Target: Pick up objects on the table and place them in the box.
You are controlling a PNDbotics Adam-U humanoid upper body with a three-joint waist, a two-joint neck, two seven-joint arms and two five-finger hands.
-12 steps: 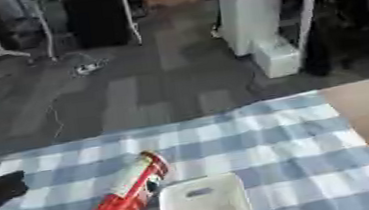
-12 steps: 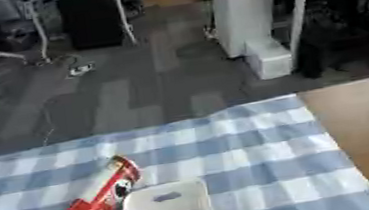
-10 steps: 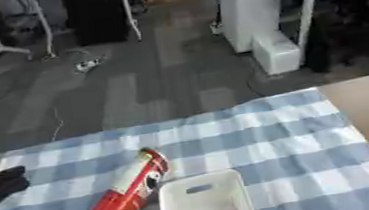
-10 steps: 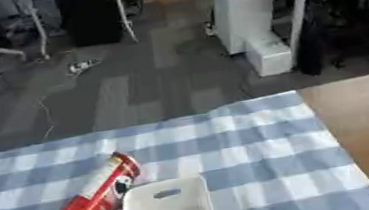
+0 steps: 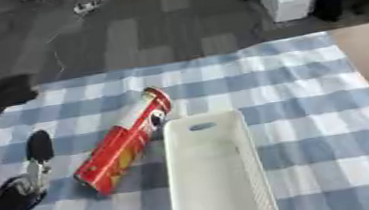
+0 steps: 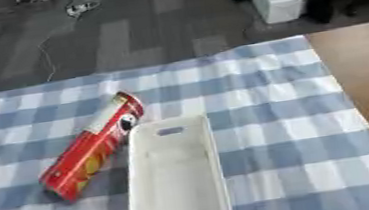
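Red can (image 5: 125,141) lies touching white box (image 5: 217,173).

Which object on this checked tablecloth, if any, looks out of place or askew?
The red can lies on its side, slanted across the cloth, outside the white box and close beside its left wall. The left hand is beside it, not holding it.

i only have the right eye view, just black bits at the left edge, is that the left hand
Observer: Yes. The left eye view shows much more of the black left hand, over the left edge of the blue and white checked cloth.
Operator: is it touching the can
Observer: No. In the left eye view a strip of cloth shows between the hand and the red cylindrical snack can.
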